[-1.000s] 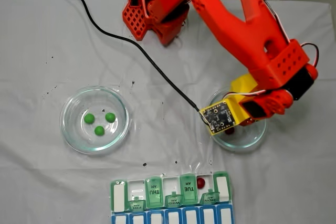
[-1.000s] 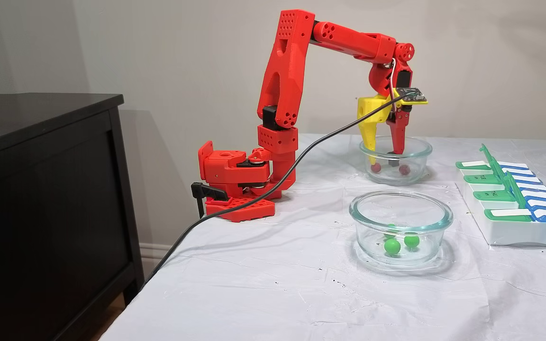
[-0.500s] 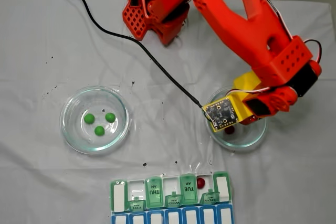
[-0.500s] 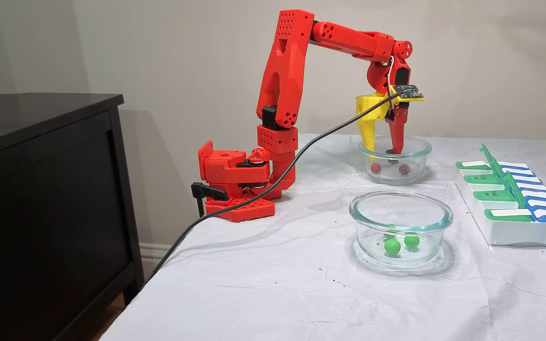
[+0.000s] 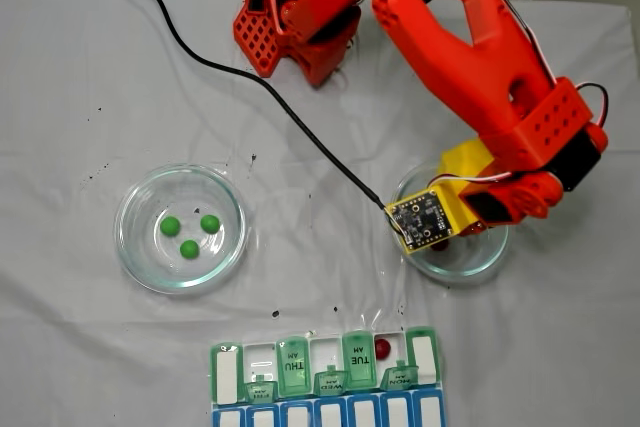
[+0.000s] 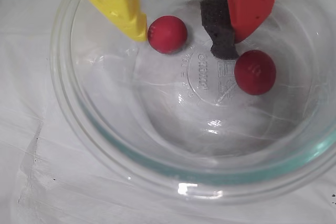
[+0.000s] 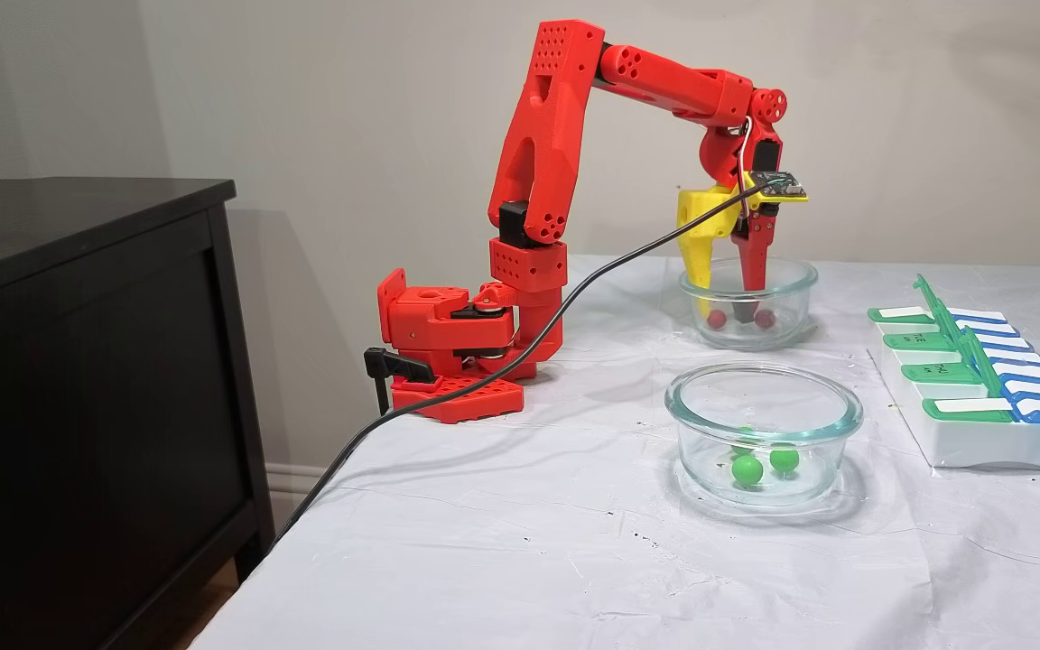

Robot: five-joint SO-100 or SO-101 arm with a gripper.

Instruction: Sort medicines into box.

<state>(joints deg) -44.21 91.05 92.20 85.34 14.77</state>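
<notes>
While claw [image 6: 186,34] hangs agape in glass bowl [image 6: 94,145], 1 red ball [image 6: 167,34] sits between fingers, ungripped.

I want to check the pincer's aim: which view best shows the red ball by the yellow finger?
The wrist view: the red ball is large, touching the yellow finger. In a fixed view from the side it is tiny behind glass.
</notes>
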